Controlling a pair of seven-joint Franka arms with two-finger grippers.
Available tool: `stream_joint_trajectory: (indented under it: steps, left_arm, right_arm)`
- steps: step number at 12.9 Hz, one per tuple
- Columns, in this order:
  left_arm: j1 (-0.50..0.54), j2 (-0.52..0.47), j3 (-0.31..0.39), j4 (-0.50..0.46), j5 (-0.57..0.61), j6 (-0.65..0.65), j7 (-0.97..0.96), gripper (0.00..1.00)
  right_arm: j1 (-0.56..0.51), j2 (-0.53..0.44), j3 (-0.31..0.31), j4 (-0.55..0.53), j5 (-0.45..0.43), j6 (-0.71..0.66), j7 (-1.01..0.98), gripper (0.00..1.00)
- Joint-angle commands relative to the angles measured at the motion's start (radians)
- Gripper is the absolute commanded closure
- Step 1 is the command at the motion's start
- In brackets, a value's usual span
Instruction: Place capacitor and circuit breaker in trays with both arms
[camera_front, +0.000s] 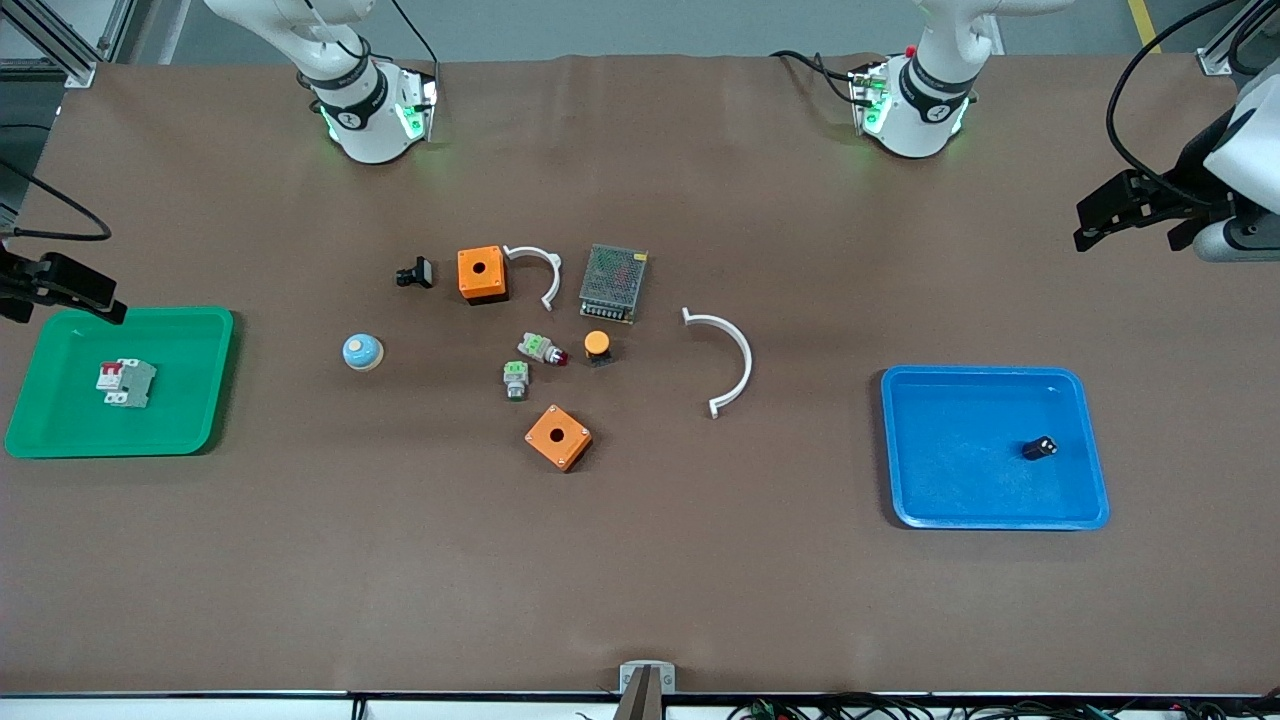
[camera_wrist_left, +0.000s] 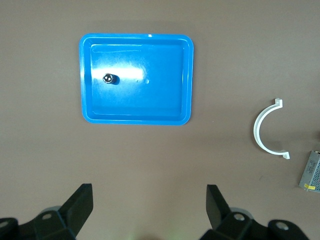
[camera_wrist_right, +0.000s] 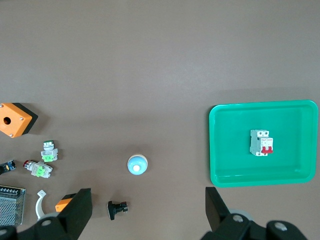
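The capacitor (camera_front: 1040, 448), a tiny black cylinder, lies in the blue tray (camera_front: 990, 515) toward the left arm's end of the table; it also shows in the left wrist view (camera_wrist_left: 108, 78). The circuit breaker (camera_front: 126, 382), a grey block with a red switch, lies in the green tray (camera_front: 110, 440) toward the right arm's end; it also shows in the right wrist view (camera_wrist_right: 261, 142). My left gripper (camera_front: 1125, 225) (camera_wrist_left: 150, 210) is open and empty, high over bare table beside the blue tray. My right gripper (camera_front: 60, 300) (camera_wrist_right: 148, 212) is open and empty, high over the table by the green tray's rim.
In the table's middle lie two orange boxes (camera_front: 482, 273) (camera_front: 558, 437), two white curved clips (camera_front: 725, 360) (camera_front: 540, 270), a mesh-topped power supply (camera_front: 613, 282), a black angular part (camera_front: 415, 272), a blue-white round button (camera_front: 361, 351), an orange-capped button (camera_front: 597, 345) and two green-topped grey parts (camera_front: 516, 379) (camera_front: 540, 348).
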Motion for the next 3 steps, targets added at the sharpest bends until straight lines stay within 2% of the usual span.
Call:
stream_joint_trajectory:
  steps: [1,3]
  left_arm:
    - [-0.007,0.006,0.007,0.021,0.008,-0.017,-0.001,0.0]
    - [-0.007,0.006,0.007,0.022,0.008,-0.019,-0.001,0.0]
  right_arm:
    - [-0.003,0.007,0.005,0.02,-0.004,-0.013,-0.002,0.0]
    - [-0.003,0.005,0.005,0.02,-0.004,-0.013,-0.002,0.0]
